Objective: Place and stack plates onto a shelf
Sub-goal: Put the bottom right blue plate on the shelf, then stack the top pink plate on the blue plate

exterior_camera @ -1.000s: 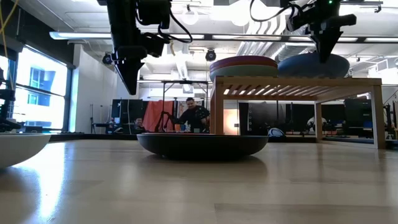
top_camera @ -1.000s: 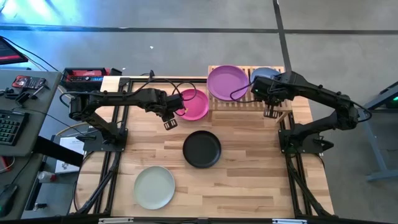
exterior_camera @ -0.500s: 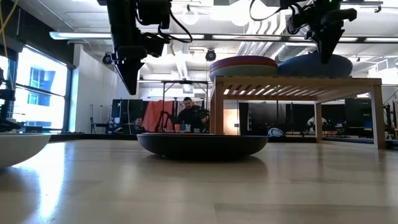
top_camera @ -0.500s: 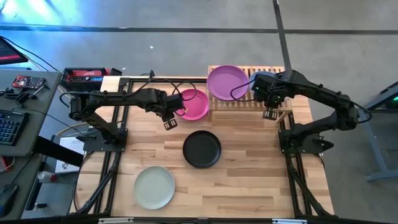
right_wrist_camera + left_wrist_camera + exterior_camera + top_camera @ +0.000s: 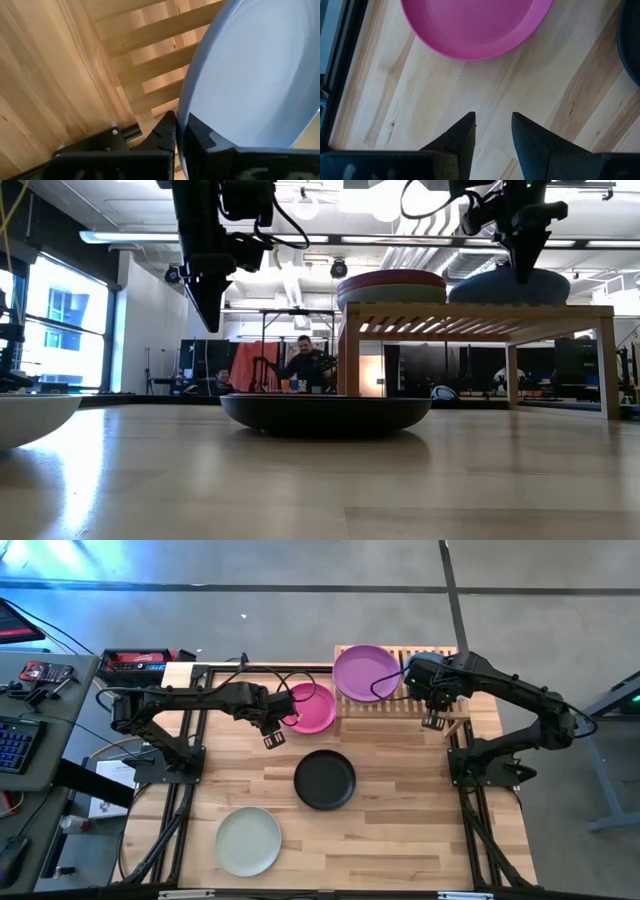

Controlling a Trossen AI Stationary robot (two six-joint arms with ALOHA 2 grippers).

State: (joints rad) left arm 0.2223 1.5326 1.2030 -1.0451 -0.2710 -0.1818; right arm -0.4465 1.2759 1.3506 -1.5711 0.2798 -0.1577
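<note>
My right gripper (image 5: 433,705) is shut on the blue plate (image 5: 419,662) over the right half of the bamboo shelf (image 5: 392,707). In the low view the plate (image 5: 490,287) lies about level at the shelf's top (image 5: 480,310). A purple plate (image 5: 365,671) tops a stack on the shelf's left half. A magenta plate (image 5: 309,708), a black plate (image 5: 324,779) and a pale plate (image 5: 248,841) lie on the table. My left gripper (image 5: 272,734) is open and empty, above the table just near-left of the magenta plate (image 5: 475,25). My right gripper pinches the blue plate's rim (image 5: 188,100) between its two fingers, one finger (image 5: 167,131) on the outer side and the other (image 5: 201,136) on the inner face. The fingers point down from above (image 5: 525,265). I cannot tell whether the plate's underside rests on the slats.
The black plate (image 5: 325,412) lies mid-table in front of the shelf's legs (image 5: 348,360). The pale plate (image 5: 30,420) is near the front left. Bare wood lies at the front right (image 5: 420,830). A person shows in the room beyond the table (image 5: 305,365).
My right gripper has sunk a little with the blue plate over the shelf's right half. The plate tipped slightly and lies about level again.
</note>
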